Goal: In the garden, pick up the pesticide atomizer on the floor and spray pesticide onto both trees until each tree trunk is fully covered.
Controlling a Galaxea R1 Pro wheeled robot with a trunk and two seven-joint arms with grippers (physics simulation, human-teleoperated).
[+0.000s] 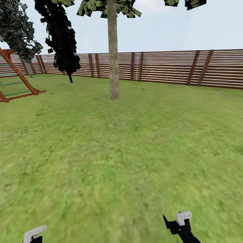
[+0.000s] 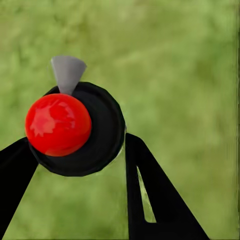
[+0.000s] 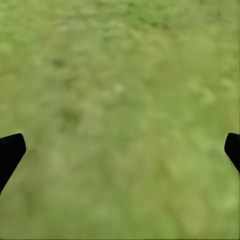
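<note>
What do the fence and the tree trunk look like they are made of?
The fence looks like wood with a matt brown stain: horizontal slats with gaps between them, held by darker slanted posts. The tree trunk looks like smooth bark, pale grey-brown and mottled, without gloss. Both are simulator renders, so this is only how they look.

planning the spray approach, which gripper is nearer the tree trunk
Right, slightly. The trunk stands far ahead, near centre. The right gripper is low right of it; the left gripper, holding the atomizer, is lower and further left.
</note>
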